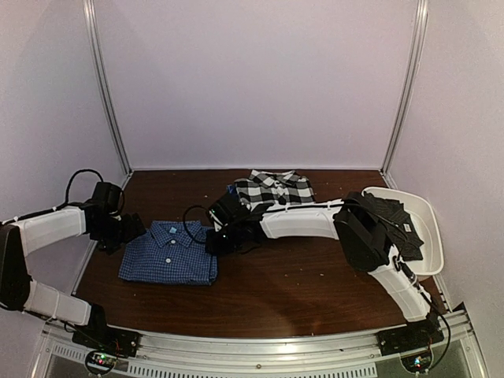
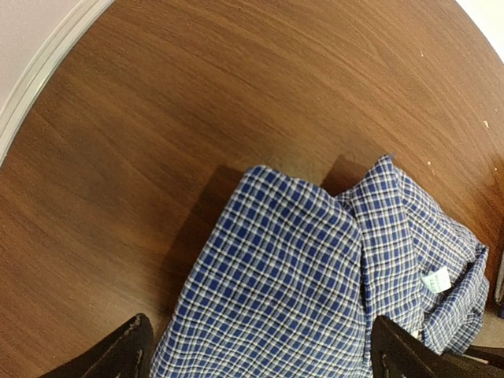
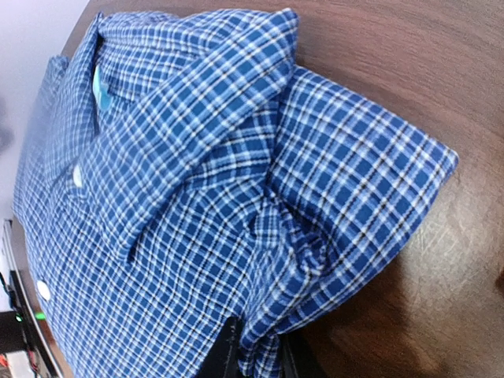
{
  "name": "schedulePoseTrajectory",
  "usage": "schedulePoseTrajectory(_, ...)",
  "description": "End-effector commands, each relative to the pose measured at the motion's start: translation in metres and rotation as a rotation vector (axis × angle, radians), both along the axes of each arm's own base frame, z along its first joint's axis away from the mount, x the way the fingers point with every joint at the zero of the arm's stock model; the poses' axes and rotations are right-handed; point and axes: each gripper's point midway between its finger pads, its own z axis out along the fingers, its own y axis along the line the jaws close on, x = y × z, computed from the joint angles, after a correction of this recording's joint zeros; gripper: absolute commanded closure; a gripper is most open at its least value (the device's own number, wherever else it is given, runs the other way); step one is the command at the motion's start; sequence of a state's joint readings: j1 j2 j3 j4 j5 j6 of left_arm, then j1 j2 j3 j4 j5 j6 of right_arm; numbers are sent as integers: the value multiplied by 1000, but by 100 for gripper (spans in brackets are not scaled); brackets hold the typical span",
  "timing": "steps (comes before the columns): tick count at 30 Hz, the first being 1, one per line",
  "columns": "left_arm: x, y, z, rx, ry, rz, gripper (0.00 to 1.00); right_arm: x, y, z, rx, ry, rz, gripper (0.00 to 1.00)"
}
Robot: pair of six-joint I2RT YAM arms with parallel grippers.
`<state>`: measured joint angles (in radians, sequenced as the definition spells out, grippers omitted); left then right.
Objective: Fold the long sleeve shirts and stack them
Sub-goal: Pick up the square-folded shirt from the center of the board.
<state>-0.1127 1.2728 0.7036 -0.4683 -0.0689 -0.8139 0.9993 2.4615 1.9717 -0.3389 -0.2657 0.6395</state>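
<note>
Currently, the folded blue-and-white fine-check collared button shirt (image 1: 169, 253) is laid flat on the left half of the brown wooden bench (image 1: 299, 276), between the two arms. The right end effector (image 3: 260, 356) is narrowed onto a bunched fold at the shirt's edge, near the shoulder, with cloth pinched between its fingers. The left end effector (image 2: 260, 335) is spread fully and poised over the opposite edge; nothing is held by it.

Caution: only a small tuck of cloth is gripped, and on one side only. If the shirt is lifted or dragged from that point, the fold can be pulled open or the cloth can slip out. An unsupported left edge would sag.

The pinch itself is shown only in the right wrist view. The black-and-white large-check shirt (image 1: 274, 187) at the rear and the white plastic tub (image 1: 429, 228) holding a dark garment (image 1: 390, 214) are shown only in the top external view.
</note>
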Motion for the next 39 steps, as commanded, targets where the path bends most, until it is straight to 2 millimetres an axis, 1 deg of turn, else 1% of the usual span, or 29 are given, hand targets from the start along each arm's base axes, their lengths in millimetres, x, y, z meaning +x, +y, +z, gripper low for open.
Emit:
schedulePoseTrajectory(1, 6, -9, 6, -47, -59, -47, 2, 0, -6, -6, -56, -8, 29, 90)
schedulePoseTrajectory(2, 6, -12, 5, -60, -56, -63, 2, 6, -12, -5, -65, -16, 21, 94)
schedulePoseTrajectory(4, 4, -18, 1, -85, -42, -92, 2, 20, -24, -2, -73, -26, 12, 100)
schedulePoseTrajectory(7, 0, -22, -5, -98, -22, -115, 2, 40, -38, 8, -84, -57, 13, 100)
schedulePoseTrajectory(10, -6, -25, -12, -113, -3, -126, 4, 60, -51, 13, -107, -89, 8, 100)
schedulePoseTrajectory(12, -11, -25, -15, -118, 4, -122, 4, 69, -56, 13, -107, -91, 8, 100)
schedulePoseTrajectory(16, -17, -25, -21, -125, 17, -115, 7, 83, -60, 14, -107, -111, 12, 100)
schedulePoseTrajectory(19, -18, -30, -25, -153, 17, -128, 11, 89, -57, 16, -97, -115, 16, 100)
schedulePoseTrajectory(25, -9, -54, -22, -259, -43, -222, 15, 91, -54, 17, -83, -115, 20, 100)
schedulePoseTrajectory(29, -9, -58, -28, -272, -32, -240, 22, 92, -54, 18, -81, -117, 15, 100)
schedulePoseTrajectory(33, -11, -57, -37, -256, -6, -239, 32, 92, -54, 20, -78, -119, 13, 100)
schedulePoseTrajectory(36, -11, -61, -42, -249, 5, -257, 39, 92, -53, 21, -72, -118, 13, 100)
schedulePoseTrajectory(37, -11, -66, -48, -250, 24, -270, 44, 93, -53, 23, -69, -119, 11, 100)
schedulePoseTrajectory(39, -10, -69, -52, -259, 38, -268, 49, 92, -52, 24, -65, -120, 11, 100)
